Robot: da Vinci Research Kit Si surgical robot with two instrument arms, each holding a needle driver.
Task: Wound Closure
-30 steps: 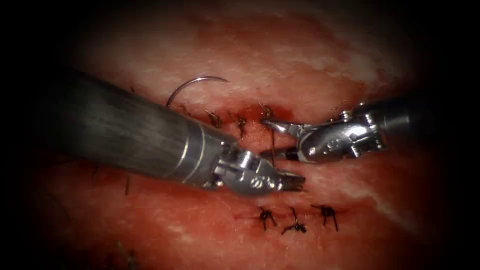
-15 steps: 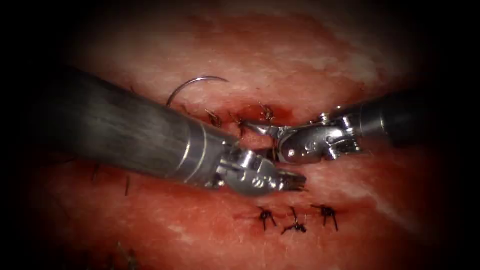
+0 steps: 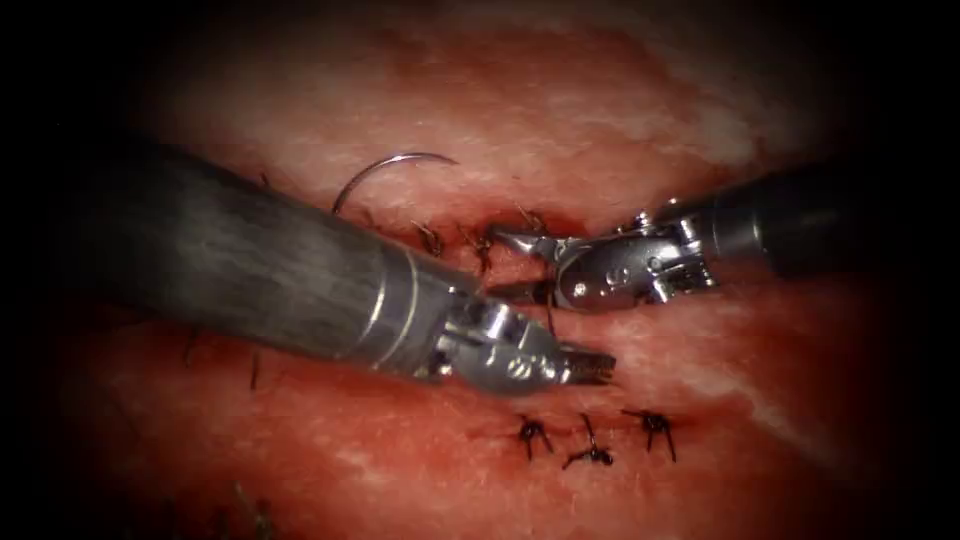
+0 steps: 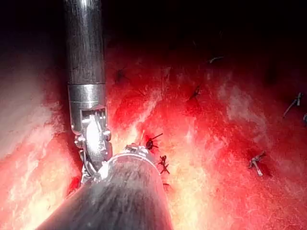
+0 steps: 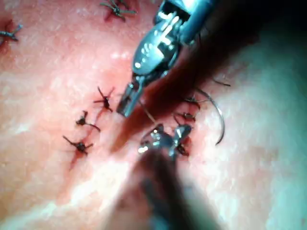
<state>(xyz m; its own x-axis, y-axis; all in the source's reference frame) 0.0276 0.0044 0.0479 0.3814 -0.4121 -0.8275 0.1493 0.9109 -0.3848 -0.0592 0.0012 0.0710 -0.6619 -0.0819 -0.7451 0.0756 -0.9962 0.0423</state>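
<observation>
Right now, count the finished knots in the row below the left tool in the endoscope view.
3, side by side on the tissue: left knot, middle knot, right knot. Further knots lie above, near the right end effector; some may be hidden.

The tissue (image 3: 620, 110) carries everything here, pale and wet with red fluid (image 3: 555, 222) pooled darkest at the cut (image 3: 520, 262) across the middle. The needle (image 3: 385, 170) lies free on the tissue's surface above the cut, toward the left, its curve arching upward, one end hidden behind a tool shaft. Dark knots (image 3: 432, 238) sit in a row along the cut. Three more knotted stitches (image 3: 590, 435) sit in a line on the tissue below.
</observation>
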